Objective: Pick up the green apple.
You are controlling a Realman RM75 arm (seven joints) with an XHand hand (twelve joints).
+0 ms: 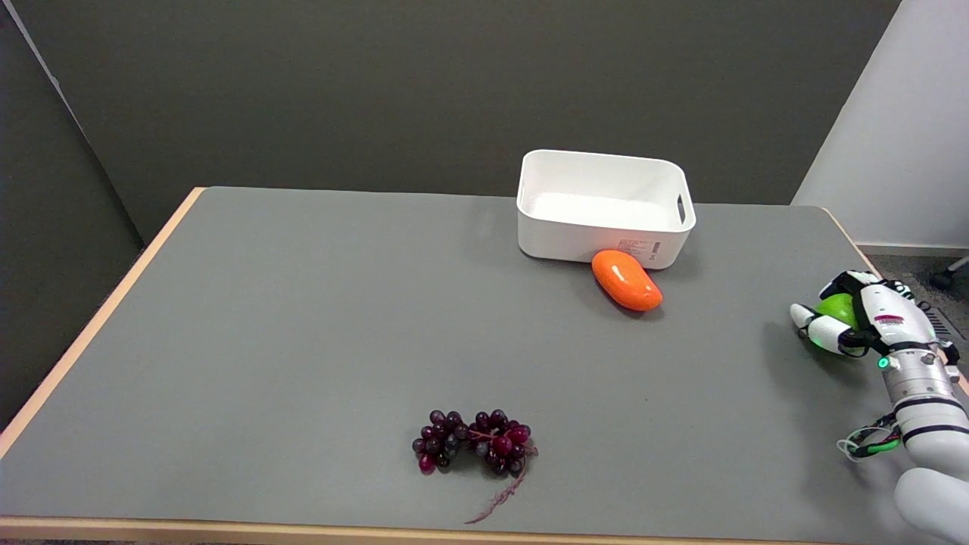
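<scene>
Right hand (863,316) around green apple (837,309) — mango (626,280), bin (604,208), grapes (473,442) apart

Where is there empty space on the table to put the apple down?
Bare grey table fills the left half, between the left edge, the grapes and the white bin. Another open patch lies between the grapes and the right hand. It is crowded only where the orange fruit touches the bin.

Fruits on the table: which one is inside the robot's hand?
The green apple, at the table's right edge, wrapped by the right hand. The orange fruit and the grapes lie untouched.
</scene>
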